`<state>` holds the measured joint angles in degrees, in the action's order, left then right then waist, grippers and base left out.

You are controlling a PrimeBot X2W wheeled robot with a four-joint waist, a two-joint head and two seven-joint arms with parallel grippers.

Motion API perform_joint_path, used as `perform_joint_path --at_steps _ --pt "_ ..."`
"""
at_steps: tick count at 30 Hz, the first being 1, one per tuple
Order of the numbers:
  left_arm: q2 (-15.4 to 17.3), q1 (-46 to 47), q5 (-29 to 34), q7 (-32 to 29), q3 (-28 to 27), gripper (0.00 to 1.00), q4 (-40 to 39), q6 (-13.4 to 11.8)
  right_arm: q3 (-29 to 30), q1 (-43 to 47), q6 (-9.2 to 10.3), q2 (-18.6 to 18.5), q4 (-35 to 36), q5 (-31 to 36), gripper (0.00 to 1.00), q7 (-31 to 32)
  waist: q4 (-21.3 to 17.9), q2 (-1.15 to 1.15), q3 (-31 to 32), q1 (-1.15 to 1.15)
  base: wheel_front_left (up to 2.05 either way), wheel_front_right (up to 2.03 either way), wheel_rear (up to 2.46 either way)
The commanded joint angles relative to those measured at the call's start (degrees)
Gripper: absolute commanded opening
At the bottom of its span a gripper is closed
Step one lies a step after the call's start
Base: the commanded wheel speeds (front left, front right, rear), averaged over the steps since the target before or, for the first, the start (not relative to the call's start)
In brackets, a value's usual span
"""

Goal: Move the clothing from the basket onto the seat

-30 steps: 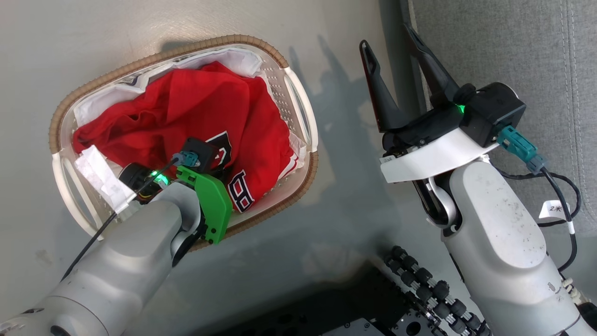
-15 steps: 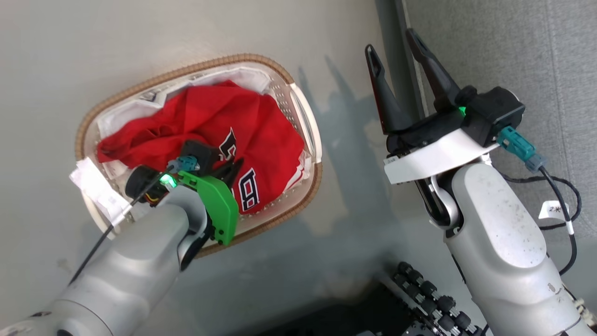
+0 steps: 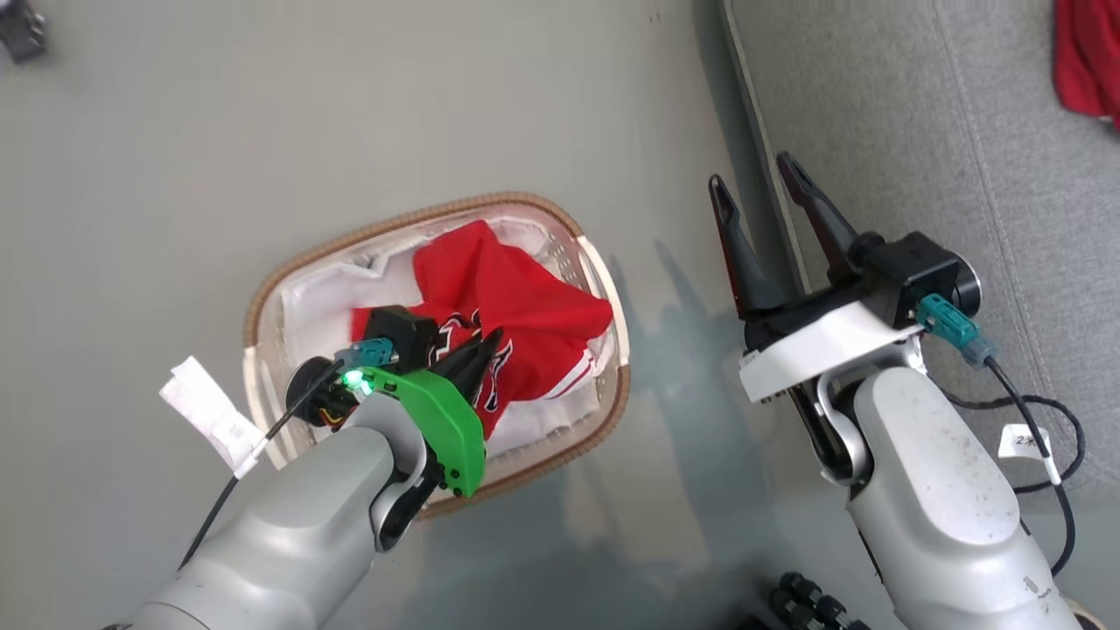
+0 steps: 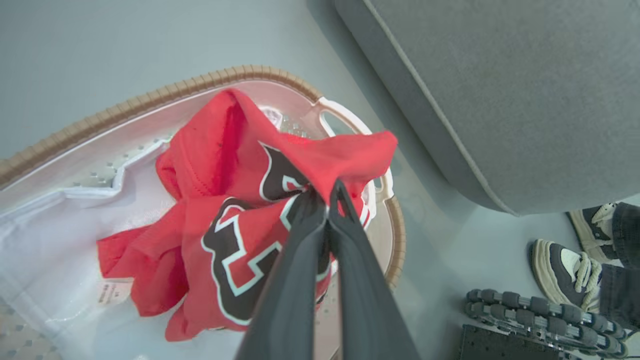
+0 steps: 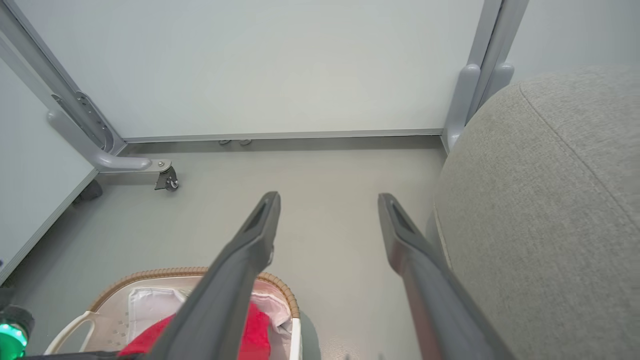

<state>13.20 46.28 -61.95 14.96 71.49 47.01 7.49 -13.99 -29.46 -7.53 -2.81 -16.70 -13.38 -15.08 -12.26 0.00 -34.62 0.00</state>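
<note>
1. Red clothing (image 4: 215,150) is lying bunched inside the basket (image 4: 150,97), one fold pinched between the closed left fingers (image 4: 300,260).
2. Dark right fingers (image 3: 739,262) are hovering beside the basket, spread wide, holding nothing.
3. Grey seat (image 3: 875,131) is lying beyond them, apart from the basket.

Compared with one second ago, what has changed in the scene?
The left gripper, shut on the jersey, has pulled it up into a bunch, baring more white lining in the basket. The head camera has shifted too. The right gripper stays open beside the seat.
</note>
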Motion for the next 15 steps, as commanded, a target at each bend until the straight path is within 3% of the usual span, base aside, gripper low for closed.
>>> perform_joint_path --at_steps 1,15 --pt "-0.2 -1.2 1.0 0.3 -1.7 0.0 -0.7 0.0 0.4 1.6 0.08 -0.2 -0.4 0.7 1.0 -0.1 3.7 0.0 6.5 0.0 0.0 0.0 0.0" --pt "-1.4 -10.2 13.3 0.3 -20.7 0.0 -10.4 0.0 2.1 8.4 0.08 -0.2 -2.7 1.6 1.0 -0.1 8.4 0.0 18.0 0.0 0.0 0.0 0.0"
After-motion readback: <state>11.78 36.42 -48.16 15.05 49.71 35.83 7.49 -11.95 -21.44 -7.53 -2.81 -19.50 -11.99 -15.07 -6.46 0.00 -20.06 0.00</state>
